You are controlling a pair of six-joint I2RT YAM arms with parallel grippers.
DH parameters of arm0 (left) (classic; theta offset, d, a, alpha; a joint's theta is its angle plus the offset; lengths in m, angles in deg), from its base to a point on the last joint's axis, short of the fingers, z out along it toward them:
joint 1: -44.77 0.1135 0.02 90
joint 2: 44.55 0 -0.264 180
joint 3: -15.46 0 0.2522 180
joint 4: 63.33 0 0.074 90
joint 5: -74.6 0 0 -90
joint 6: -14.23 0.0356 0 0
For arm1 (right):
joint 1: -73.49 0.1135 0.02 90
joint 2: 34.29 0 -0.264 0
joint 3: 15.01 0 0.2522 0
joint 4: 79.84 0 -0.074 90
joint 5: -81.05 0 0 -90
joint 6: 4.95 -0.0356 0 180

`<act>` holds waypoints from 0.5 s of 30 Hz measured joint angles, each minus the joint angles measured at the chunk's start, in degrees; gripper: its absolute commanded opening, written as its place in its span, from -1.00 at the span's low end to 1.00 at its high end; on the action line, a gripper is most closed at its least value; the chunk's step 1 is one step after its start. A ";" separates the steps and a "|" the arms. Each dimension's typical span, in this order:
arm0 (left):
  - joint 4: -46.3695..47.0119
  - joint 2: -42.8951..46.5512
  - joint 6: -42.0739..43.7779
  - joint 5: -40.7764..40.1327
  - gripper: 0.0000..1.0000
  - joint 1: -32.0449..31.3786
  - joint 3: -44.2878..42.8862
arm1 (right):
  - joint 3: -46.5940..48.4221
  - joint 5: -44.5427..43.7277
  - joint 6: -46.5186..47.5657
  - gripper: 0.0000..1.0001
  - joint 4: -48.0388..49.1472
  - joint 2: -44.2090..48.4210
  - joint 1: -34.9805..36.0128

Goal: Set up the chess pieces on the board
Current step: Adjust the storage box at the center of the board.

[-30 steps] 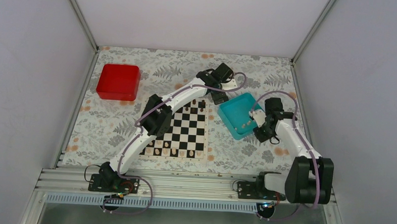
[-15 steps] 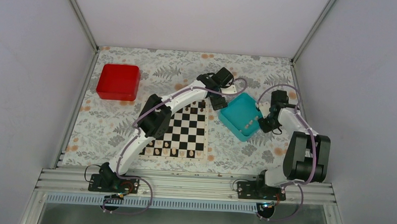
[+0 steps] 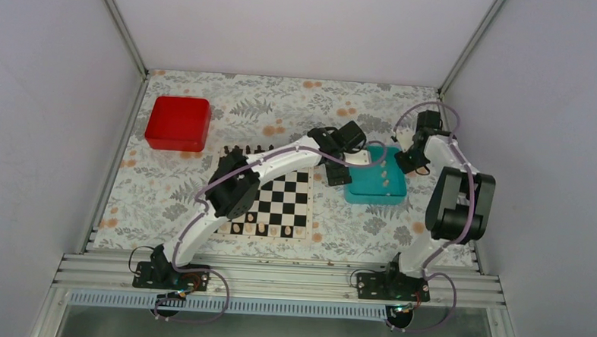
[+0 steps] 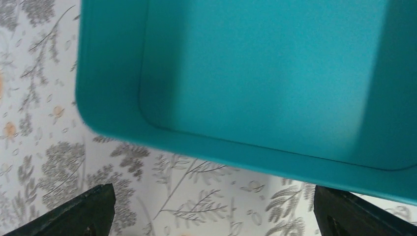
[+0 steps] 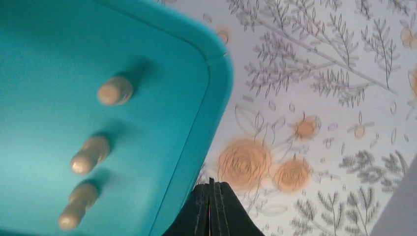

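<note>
The chessboard (image 3: 276, 202) has light pieces (image 3: 266, 229) along its near row and dark pieces (image 3: 243, 149) at its far edge. To its right sits a teal tray (image 3: 363, 192) with several cream pieces (image 3: 383, 172) inside; these cream pieces (image 5: 88, 155) also show in the right wrist view. My left gripper (image 3: 335, 175) hovers at the tray's left side and is open, with the tray wall (image 4: 196, 142) just ahead of its spread fingers (image 4: 88, 211). My right gripper (image 3: 403, 162) is shut, empty, and sits just outside the tray's rim (image 5: 216, 83) at the far right corner.
A red box (image 3: 178, 122) stands at the far left of the floral tablecloth. Side walls close in the table on the left and right. The right arm is folded near the right wall.
The teal tray has turned from diagonal to square and slid right. My right gripper swung to the tray's far right corner. My left gripper moved to the tray's left side.
</note>
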 measured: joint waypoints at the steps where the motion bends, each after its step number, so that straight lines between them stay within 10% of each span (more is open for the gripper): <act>1: -0.02 0.00 0.02 0.20 1.00 -0.55 0.20 | 1.60 0.37 0.37 -0.92 -0.15 -1.77 -0.26; 15: -0.24 -0.02 0.37 1.68 1.00 -7.50 0.39 | 18.32 10.40 4.26 -0.92 -6.03 -15.67 -0.24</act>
